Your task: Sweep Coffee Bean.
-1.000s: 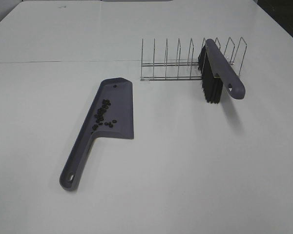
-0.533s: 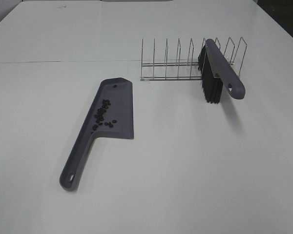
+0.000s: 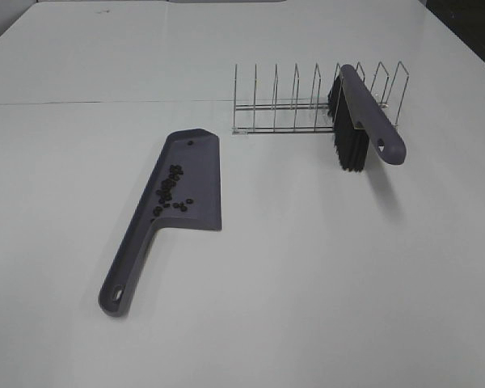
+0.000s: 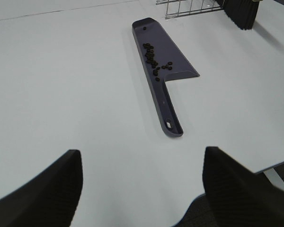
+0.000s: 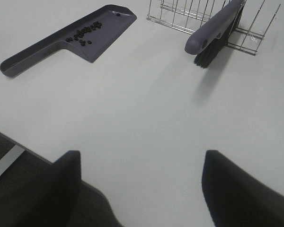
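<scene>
Lying in the dustpan (purple-grey, flat on the table), the coffee bean pile is gathered. Left gripper and right gripper both have wide jaws, holding nothing.

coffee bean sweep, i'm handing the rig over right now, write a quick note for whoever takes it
Left hand: open, empty, pulled back near the table edge.
Right hand: open, empty, also back near the edge.
Coffee beans: all that show lie in the dustpan, clustered along its raised side; none visible loose on the table.
Dustpan lies flat, handle toward the front edge.
Brush is propped in the wire rack, bristles down.
Done: the sweep looks finished and the brush put away.
Left: apparently nothing, unless the pan needs emptying.
</scene>
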You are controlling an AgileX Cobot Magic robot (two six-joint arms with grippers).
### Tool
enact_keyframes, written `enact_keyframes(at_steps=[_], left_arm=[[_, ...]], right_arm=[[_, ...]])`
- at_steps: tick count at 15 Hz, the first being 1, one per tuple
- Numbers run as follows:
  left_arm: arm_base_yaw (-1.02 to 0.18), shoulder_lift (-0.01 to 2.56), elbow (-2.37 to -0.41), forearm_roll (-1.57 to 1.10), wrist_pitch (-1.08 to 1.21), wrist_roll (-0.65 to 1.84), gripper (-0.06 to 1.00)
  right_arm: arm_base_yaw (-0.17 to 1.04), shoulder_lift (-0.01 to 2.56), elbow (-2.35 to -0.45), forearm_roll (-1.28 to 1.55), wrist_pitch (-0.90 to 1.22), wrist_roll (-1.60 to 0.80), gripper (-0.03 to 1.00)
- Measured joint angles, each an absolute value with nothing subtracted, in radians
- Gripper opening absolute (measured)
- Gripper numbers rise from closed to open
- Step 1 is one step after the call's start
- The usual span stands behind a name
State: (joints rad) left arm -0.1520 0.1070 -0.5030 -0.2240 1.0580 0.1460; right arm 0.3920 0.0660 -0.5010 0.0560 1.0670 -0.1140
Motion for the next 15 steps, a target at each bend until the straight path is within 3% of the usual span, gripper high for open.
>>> enact_keyframes(at_steps=[15], left_arm=[[-0.152,0.107,-0.503,-0.252,1.058,0.197,0.67]], right_arm=[[0.392,0.066,-0.501,0.056,1.066,-0.115,0.63]])
